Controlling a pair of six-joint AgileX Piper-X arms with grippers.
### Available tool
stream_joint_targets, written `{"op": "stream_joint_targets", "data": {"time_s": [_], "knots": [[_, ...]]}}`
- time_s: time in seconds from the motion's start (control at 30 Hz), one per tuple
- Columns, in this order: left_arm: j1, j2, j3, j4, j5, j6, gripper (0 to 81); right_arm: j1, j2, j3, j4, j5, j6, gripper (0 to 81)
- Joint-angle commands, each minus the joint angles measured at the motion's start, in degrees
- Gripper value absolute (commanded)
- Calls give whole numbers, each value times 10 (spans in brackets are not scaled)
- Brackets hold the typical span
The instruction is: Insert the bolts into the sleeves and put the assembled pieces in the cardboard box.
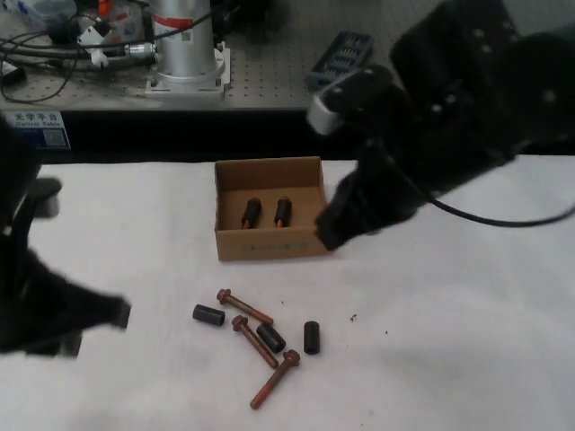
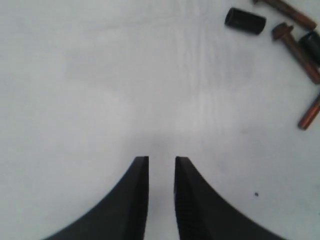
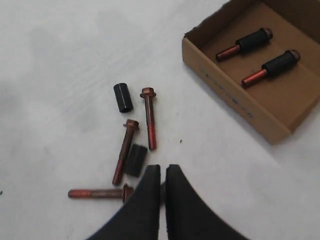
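Note:
The cardboard box [image 1: 269,244] sits mid-bench with two assembled pieces [image 1: 252,213] [image 1: 283,212] lying inside it; they are also in the right wrist view [image 3: 245,44] [image 3: 272,67]. In front of the box lie three loose copper bolts [image 1: 244,306] [image 1: 255,340] [image 1: 275,379] and three black sleeves [image 1: 208,315] [image 1: 270,338] [image 1: 311,338], all separate. My right gripper [image 3: 163,170] is shut and empty, raised beside the box's right front corner [image 1: 328,233]. My left gripper [image 2: 161,161] is at the left over bare cloth, its fingers a narrow gap apart with nothing between them, well left of the nearest sleeve [image 2: 245,20].
A white cloth [image 1: 449,341] covers the bench. Behind it stands a perforated table with a metal column [image 1: 184,45], cables and a grey tray [image 1: 341,56]. A black cable [image 1: 503,220] trails from the right arm over the cloth.

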Motion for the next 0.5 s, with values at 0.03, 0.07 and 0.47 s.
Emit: {"op": "stream_joint_targets", "data": {"time_s": [0.03,0.07,0.47], "knots": [[0,-76,68,-3,-12,-11,140,12,32,-32,10,-4,-5,28],[0,-91,80,-3,-17,-11,140,19,51,-49,14,-3,-5,71],[0,-239,134,47,-26,-11,140,67,230,-194,81,92,-9,313]]}}
